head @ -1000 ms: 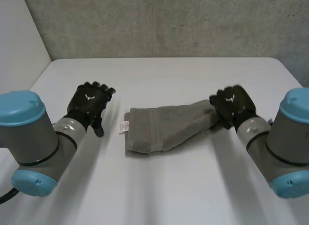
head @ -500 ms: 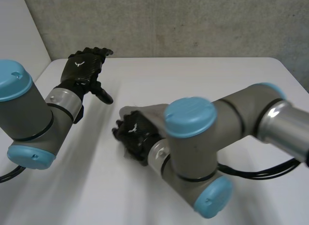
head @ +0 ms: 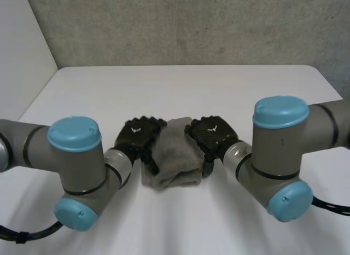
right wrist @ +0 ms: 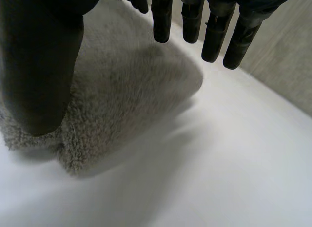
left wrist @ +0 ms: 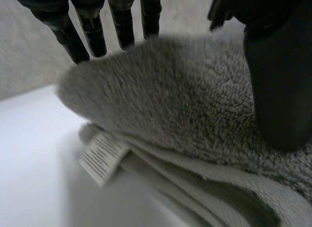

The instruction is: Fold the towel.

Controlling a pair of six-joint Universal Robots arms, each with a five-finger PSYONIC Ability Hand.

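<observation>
Head view: a grey towel (head: 172,162) lies as a short folded bundle on the white table (head: 180,85), held between the left hand (head: 139,135) and the right hand (head: 213,135), one against each side. Half a second ago the left hand was raised far off to its own side and the right arm was sweeping across the cloth (a second ago the towel lay stretched out long).

Left wrist view: the fingers (left wrist: 92,37) reach straight past the towel's folded edge, the thumb (left wrist: 275,90) rests on top, and a white label (left wrist: 100,159) sits under the palm.

Right wrist view: the fingers (right wrist: 163,22) are straight and unclenched, with the thumb (right wrist: 39,66) lying on the towel.
</observation>
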